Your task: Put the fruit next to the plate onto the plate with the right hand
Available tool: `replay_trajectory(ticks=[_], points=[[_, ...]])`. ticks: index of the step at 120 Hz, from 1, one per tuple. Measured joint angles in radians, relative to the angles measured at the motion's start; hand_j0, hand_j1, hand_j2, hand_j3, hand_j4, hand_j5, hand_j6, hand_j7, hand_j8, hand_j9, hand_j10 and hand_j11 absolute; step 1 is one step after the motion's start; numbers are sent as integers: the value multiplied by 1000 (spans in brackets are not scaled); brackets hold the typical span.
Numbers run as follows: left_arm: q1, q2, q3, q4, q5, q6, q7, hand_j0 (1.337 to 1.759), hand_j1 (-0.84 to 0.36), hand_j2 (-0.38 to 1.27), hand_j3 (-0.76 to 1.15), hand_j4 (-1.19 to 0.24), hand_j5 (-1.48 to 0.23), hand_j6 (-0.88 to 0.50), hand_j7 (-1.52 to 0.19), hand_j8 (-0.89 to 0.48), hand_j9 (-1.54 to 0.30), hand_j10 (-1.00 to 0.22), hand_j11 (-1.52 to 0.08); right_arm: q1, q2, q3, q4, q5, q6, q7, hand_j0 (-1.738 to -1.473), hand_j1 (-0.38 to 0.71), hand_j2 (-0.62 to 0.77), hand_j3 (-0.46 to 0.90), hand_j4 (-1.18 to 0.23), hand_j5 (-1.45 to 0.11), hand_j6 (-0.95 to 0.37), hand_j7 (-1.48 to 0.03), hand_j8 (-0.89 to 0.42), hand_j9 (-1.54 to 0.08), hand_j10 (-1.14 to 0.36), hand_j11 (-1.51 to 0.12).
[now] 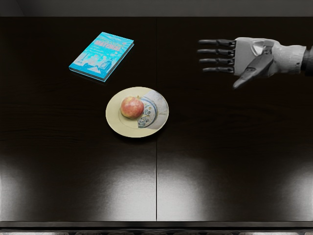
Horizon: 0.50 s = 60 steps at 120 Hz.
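A red-and-yellow apple [131, 107] lies on the cream plate [117, 122] with a patterned blue-and-white section, near the middle of the dark table. My right hand [222, 58] hovers at the upper right, well away from the plate. Its fingers are stretched out straight toward the left, thumb angled down, holding nothing. The left arm does not show.
A turquoise book [102, 55] lies flat behind and to the left of the plate. The dark table [220, 161] has a seam running down its middle and a front edge along the bottom.
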Motion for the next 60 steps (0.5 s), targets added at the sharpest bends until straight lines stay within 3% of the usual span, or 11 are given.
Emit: replay_trajectory(ticks=[60], points=[[0,0,0,0,0,0,0,1658,69,47,0,-233,-303,-233,-303,-233,-303,-233,-303,-38,-114,6,15,131,1,7,-1658,-304,-7,0,-36,-49,-35,-50,-35,-49,-36,-49]])
